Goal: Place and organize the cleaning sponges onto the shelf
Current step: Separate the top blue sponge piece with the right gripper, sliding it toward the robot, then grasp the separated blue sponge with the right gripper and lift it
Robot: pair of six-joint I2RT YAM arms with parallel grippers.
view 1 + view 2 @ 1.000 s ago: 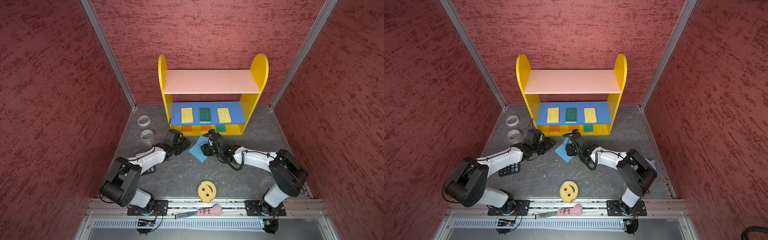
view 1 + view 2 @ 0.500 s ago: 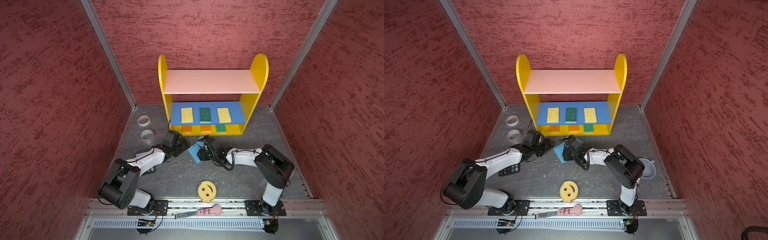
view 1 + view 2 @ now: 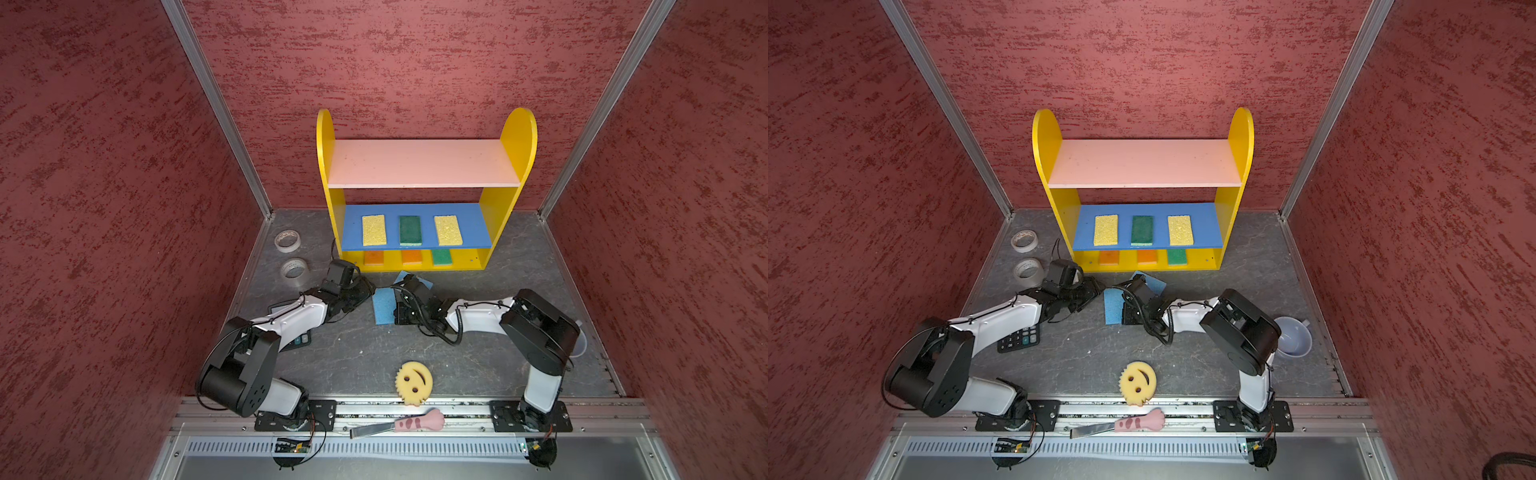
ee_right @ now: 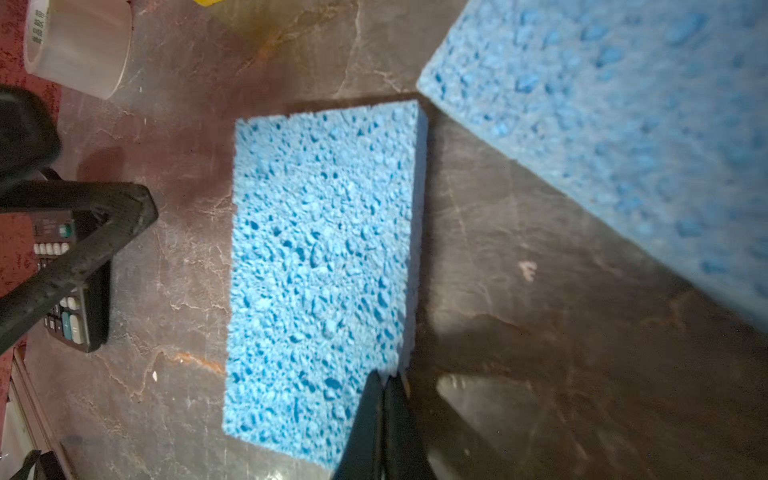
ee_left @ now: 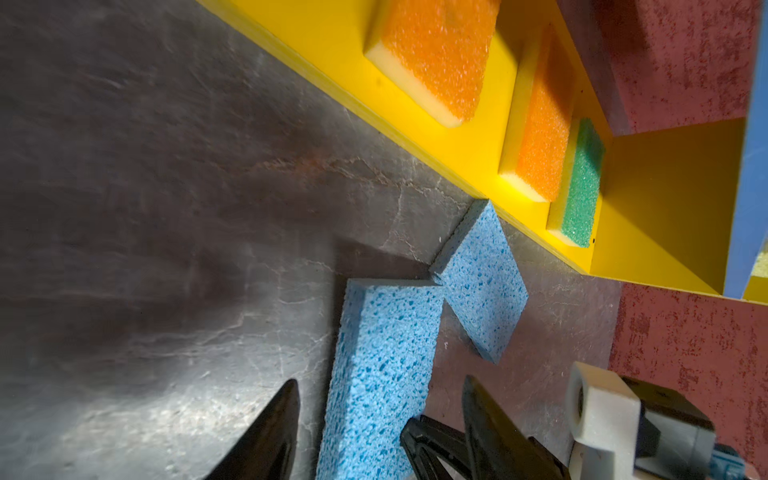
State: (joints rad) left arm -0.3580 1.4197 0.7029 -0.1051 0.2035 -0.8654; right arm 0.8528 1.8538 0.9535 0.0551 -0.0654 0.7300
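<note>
Near the left hand lie two tape rolls and a calculator.

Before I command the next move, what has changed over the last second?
The right arm swung its elbow in toward the middle, and the right gripper snapped shut, tips at one edge of a blue sponge; no hold on it shows. The left gripper stayed open near the same sponge. The shelf, the shelved sponges and the smiley sponge did not move.
</note>
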